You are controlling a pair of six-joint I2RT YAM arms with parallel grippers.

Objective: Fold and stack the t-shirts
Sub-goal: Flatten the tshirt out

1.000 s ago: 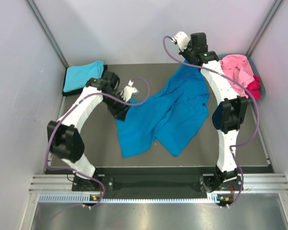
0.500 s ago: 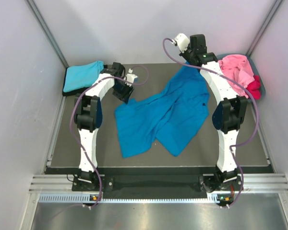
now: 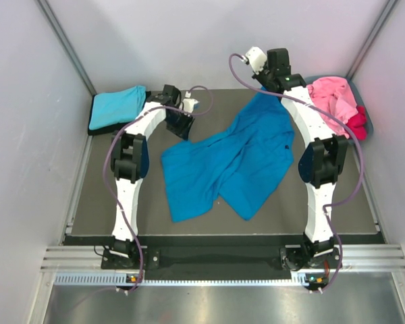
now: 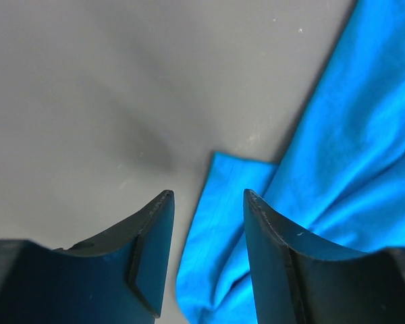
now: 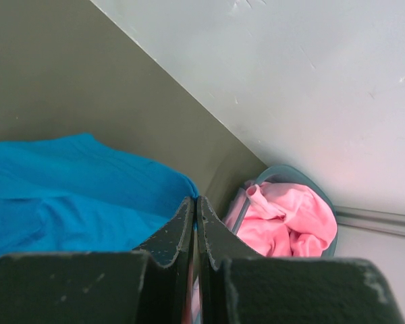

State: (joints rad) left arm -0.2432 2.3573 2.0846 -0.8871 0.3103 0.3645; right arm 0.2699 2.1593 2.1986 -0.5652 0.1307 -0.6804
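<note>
We're at the spreading step. The blue shirt (image 3: 236, 162) lies crumpled mid-tabletop (image 3: 121, 182), the right gripper (image 5: 196, 200) looks clamped on its far corner, and the left gripper (image 4: 207, 194) hangs with jaws apart over the left corner. Next we'd say drop, pinch, pull taut.

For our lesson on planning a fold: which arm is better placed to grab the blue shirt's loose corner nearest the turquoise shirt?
Left. The left gripper is open just above that corner of the blue shirt, while the right gripper is shut on the shirt's far edge.
</note>
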